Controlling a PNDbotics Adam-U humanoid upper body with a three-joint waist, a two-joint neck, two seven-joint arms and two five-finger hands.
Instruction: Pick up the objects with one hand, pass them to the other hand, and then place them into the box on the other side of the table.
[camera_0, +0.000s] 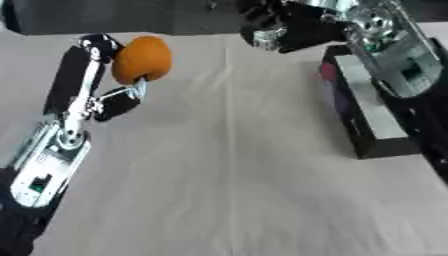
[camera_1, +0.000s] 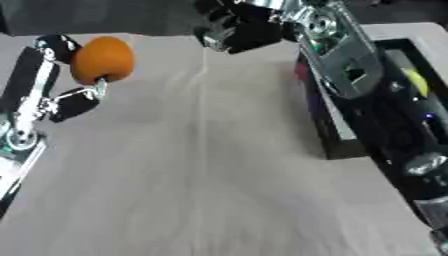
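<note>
Orange and round, a piece of fruit (camera_0: 141, 59) sits up in the robot's left hand (camera_0: 101, 80), at the far left of the scene. It is lifted off the surface (camera_0: 227, 190). The black fingers (camera_0: 72, 75) curl round the fruit from the left and over its top, and the thumb (camera_0: 118, 104) pinches it from below. The silver and black left arm (camera_0: 44, 165) comes up from the near left corner.

The surface is covered with a pale cloth that has soft folds in it. One long fold runs down the middle from far to near.

The right hand (camera_0: 284, 27) is at the far side, a bit right of the middle. It is black, with a small white patch on it. It hangs above the cloth, well apart from the fruit, and nothing can be seen in it. I cannot tell if its fingers are spread or pressed together. The shiny silver right arm (camera_0: 398, 55) comes in from the near right.

A dark box (camera_0: 363, 117) lies on the right side of the surface, under the right arm. It is long and its inside looks pale. In the right eye view a little bit of yellow (camera_1: 417, 82) shows inside it, partly hidden by the arm.
</note>
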